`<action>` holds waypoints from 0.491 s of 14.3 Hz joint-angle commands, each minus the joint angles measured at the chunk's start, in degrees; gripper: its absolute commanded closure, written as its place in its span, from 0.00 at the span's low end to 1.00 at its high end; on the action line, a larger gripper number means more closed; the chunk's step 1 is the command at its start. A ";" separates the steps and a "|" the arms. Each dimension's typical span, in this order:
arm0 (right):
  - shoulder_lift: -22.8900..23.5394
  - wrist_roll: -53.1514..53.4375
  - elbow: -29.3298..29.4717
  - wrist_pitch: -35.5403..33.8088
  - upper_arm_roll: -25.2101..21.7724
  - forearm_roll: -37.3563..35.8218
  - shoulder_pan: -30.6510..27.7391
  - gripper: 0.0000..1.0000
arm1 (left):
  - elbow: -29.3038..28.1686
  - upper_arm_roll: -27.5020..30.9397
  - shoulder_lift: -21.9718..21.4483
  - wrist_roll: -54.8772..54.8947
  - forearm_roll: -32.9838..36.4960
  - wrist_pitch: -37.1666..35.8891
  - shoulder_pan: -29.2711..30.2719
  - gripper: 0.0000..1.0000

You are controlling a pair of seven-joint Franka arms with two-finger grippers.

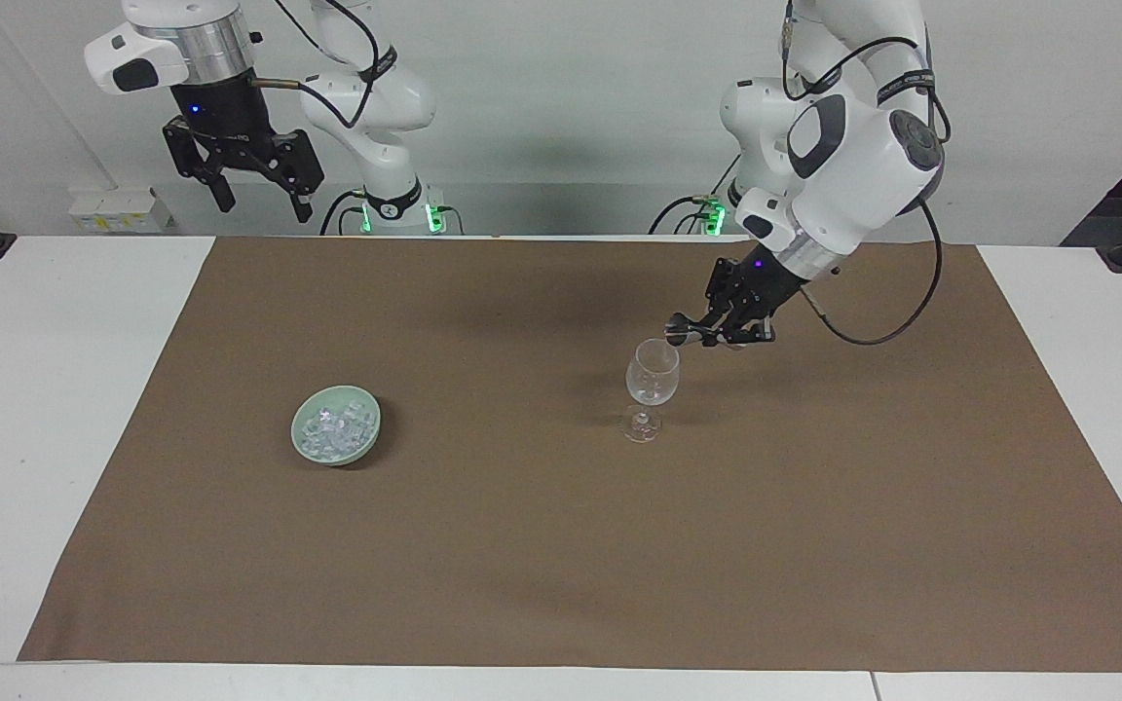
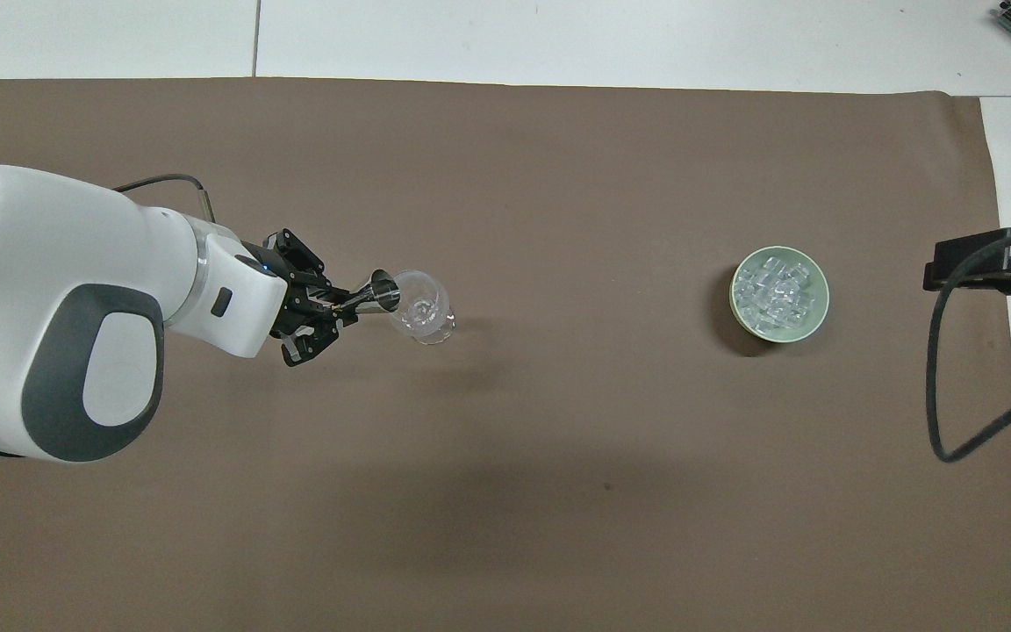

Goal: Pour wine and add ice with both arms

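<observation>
The left claw (image 2: 343, 303) is clenched on a small metal measuring cup (image 2: 379, 290), tipped so its mouth meets the rim of the wine glass (image 1: 652, 375). In the overhead view the cup's long axis runs toward about 3 o'clock from the claw, and the glass stands just at that end. The pour depends on this line staying over the glass.

The ice (image 2: 777, 290) lies heaped in a green bowl (image 2: 813, 318) on the desk (image 1: 74, 389), well apart from the glass toward the right arm's end. The right claw (image 1: 254, 180) hangs spread and empty, waiting, and it is the closer one to the bowl.
</observation>
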 commanded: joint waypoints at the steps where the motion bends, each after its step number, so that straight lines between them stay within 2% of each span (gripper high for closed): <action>1: -0.46 -0.90 -0.02 -1.00 0.40 0.24 -1.03 0.00 | 0.82 0.69 0.46 -2.28 2.51 0.78 -1.57 1.00; 7: -0.46 -0.90 -0.02 -1.00 0.40 0.24 -1.03 0.00 | 1.34 0.69 0.81 -4.39 3.75 0.69 -2.09 1.00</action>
